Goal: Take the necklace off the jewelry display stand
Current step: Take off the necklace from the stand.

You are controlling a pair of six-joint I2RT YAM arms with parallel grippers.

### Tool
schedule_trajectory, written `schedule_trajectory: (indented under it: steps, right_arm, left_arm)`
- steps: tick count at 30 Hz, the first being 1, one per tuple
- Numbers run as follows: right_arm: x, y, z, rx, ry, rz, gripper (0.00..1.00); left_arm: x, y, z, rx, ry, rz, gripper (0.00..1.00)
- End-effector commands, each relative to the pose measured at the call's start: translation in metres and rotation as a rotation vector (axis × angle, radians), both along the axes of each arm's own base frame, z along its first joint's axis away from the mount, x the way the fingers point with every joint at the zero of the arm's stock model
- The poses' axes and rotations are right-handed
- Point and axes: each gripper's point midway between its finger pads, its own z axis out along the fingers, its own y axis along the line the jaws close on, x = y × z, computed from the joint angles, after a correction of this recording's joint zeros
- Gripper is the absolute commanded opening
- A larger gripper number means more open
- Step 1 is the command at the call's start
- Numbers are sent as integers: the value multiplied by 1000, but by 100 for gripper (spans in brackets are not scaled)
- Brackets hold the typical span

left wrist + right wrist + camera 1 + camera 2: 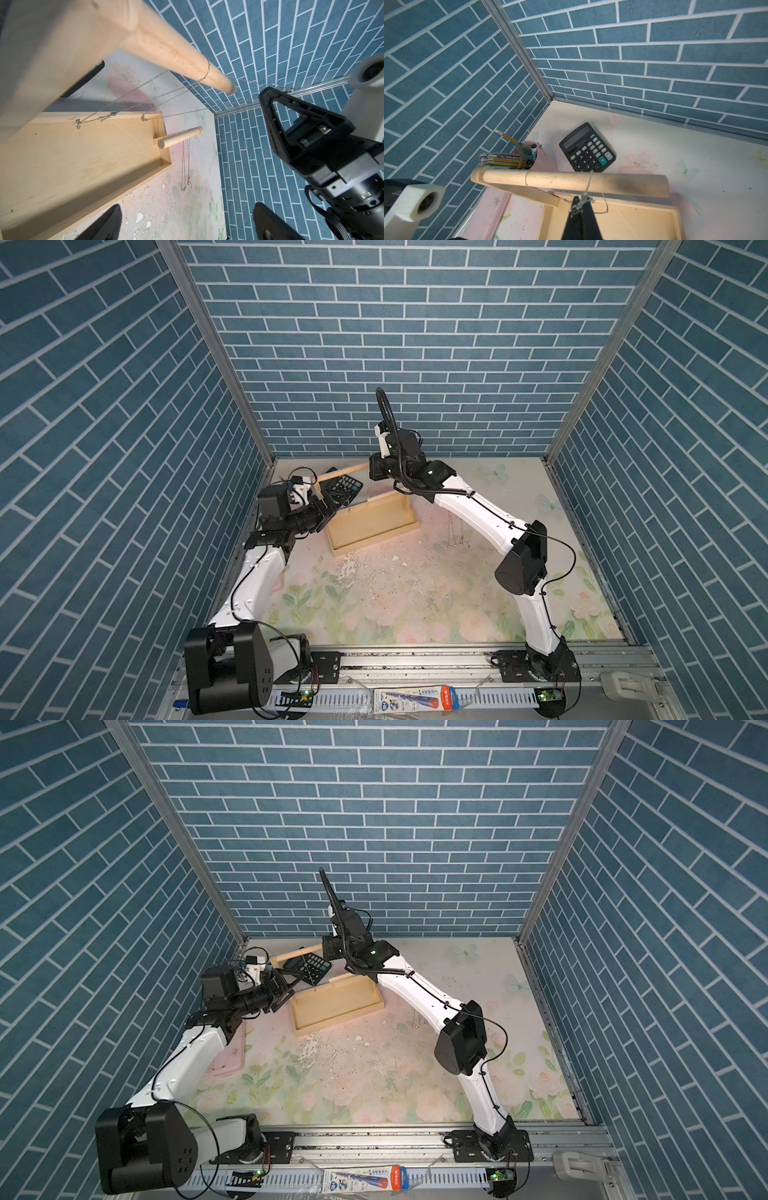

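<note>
Right gripper [577,202] is pinched fully shut on the necklace [588,182], grabbing it right around the clasp end. It sits up near the free end of the top bar [571,179] of the stand [374,541]. Left gripper [186,209] is spread wide open with nothing in it, parked beside the tall-post end of the stand.

Progress-wise I'd call it roughly halfway. The grab is done, but the necklace isn't off: the chain loops over the top bar close to its tip. Thin strands run down toward the tray, where a few little pendants dangle. I can't tell which pendant belongs to which chain. What's left, as far as I can judge, is sliding that loop off the open end of the bar and setting it down on the table [415,593].

Heads up, there's a second chain [526,176] wrapped on the same bar closer to the post, so a careless pull could drag or tangle it. Another loose necklace [185,166] looks like it's lying on the table just beside the short-post end, though I can't rule out that it's hanging off the short bar. Calculator [587,148] and pencil cup [544,158] sit behind the stand, out of the way.
</note>
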Motion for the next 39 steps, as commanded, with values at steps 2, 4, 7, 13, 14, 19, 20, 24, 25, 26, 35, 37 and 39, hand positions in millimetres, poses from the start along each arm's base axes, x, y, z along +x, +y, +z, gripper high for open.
schedule_trajectory:
  steps: [2,4,7,13,14,19,20,24,25,26,35,37,39]
  right_arm:
    - [0,-18,32,13,-61,-18,0]
    - [2,-21,33,13,-62,-23,0]
    - [5,-27,33,13,-60,-33,0]
    - [12,-36,34,13,-62,-48,0]
    - [13,-37,34,14,-61,-50,0]
    - [18,-43,36,18,-61,-56,0]
    - [19,-44,38,21,-64,-57,0]
    - [23,-46,40,23,-67,-61,0]
    - [24,-47,41,24,-67,-62,0]
    - [25,-47,42,26,-69,-63,0]
    - [34,-54,51,30,-77,-75,0]
    - [36,-56,53,30,-77,-77,0]
    - [38,-58,55,27,-81,-82,0]
  left_arm:
    - [1,-4,4,29,-21,-19,99]
    - [0,-5,4,31,-20,-23,99]
    - [0,-7,4,35,-21,-28,99]
    - [-1,-11,4,40,-21,-41,99]
    - [-1,-11,4,42,-21,-43,99]
    - [-1,-12,4,44,-21,-46,99]
    - [-1,-12,4,44,-22,-48,99]
    - [-1,-13,3,47,-21,-50,99]
    - [-2,-13,3,48,-22,-52,99]
    - [-2,-14,3,49,-21,-54,99]
    - [-3,-18,4,66,-27,-68,99]
    - [-3,-18,4,66,-27,-69,99]
    - [-3,-18,4,67,-29,-69,99]
